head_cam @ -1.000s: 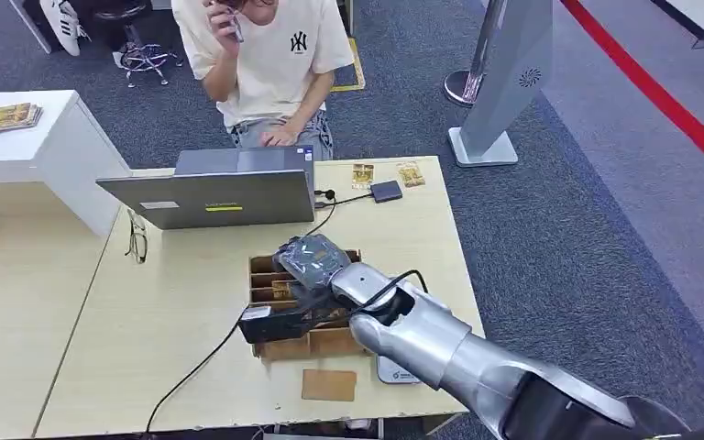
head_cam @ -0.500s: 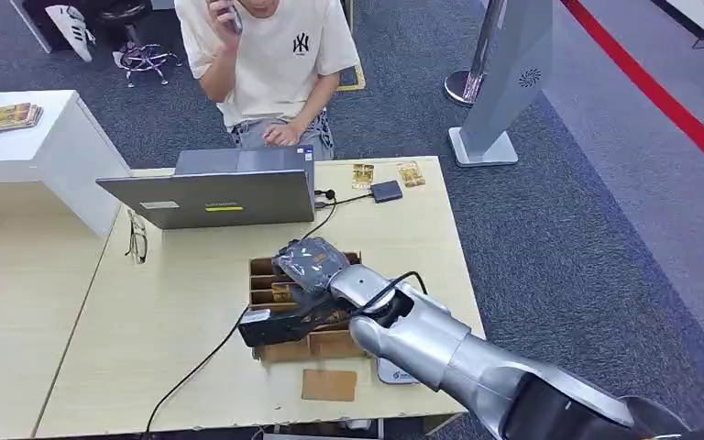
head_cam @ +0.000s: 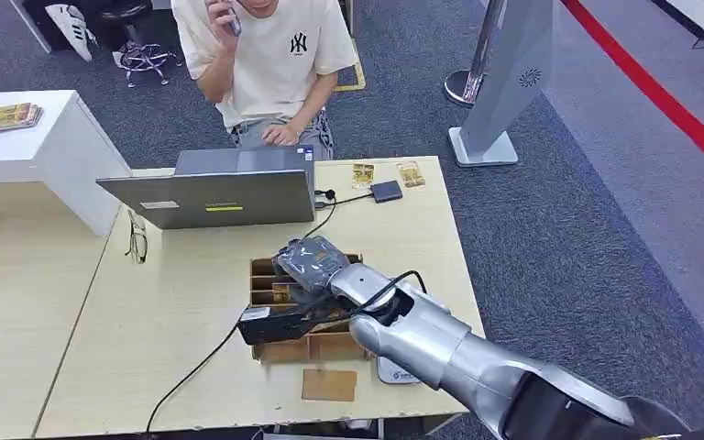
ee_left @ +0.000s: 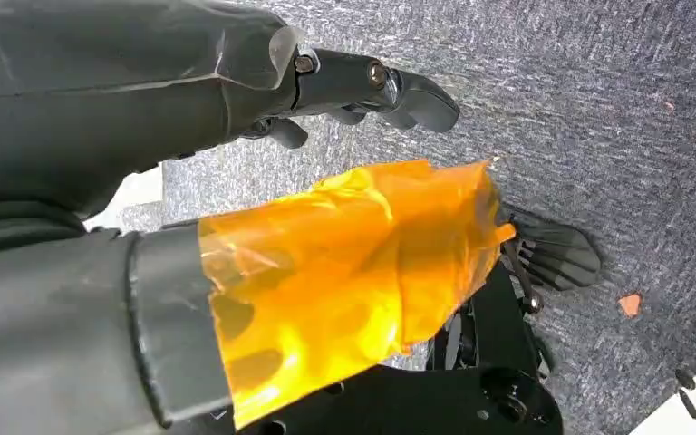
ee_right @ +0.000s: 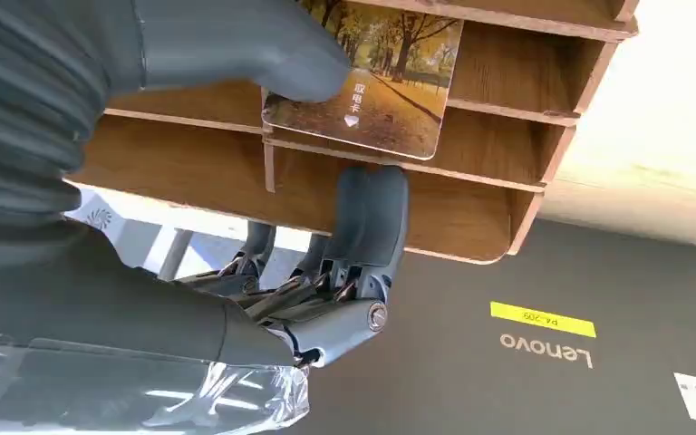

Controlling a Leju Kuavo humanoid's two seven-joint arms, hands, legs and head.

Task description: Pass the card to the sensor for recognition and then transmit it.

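Grey thumb and dark fingers (ee_right: pixel 372 213) of the right hand (head_cam: pixel 307 263) are partly open around the card (ee_right: pixel 372 86): in the right wrist view the thumb is over the card's printed face, which shows an avenue of autumn trees, while the fingers bear against the wooden edge just beneath it. The card sits partly inside a compartment of the wooden slotted organizer (head_cam: pixel 330 341), with its outer end projecting past a divider. In the head view the right hand, wrapped in clear film at the wrist, is positioned over the organizer's compartments, and the silver right arm (head_cam: pixel 440 348) enters from the lower right. A black device (head_cam: pixel 270 323) with a cable (head_cam: pixel 192 371) running toward the near table edge is mounted on the right wrist, over the organizer's front-left part. A brown card-shaped piece (head_cam: pixel 328 385) lies flat on the light wooden table (head_cam: pixel 183 312) just in front of the organizer, with a small white reader (head_cam: pixel 394 371) beside it, partly hidden under the arm. Farther back on the table stand an open grey laptop (head_cam: pixel 211 195), a pair of glasses (head_cam: pixel 136 240), a small dark hub (head_cam: pixel 386 191) and two loose cards (head_cam: pixel 385 174). A person (head_cam: pixel 270 64) sits behind the laptop. The left hand (ee_left: pixel 362 86) hangs above grey carpet (ee_left: pixel 598 118), its fingers extended with nothing held and orange film (ee_left: pixel 353 272) wrapped around its thumb.
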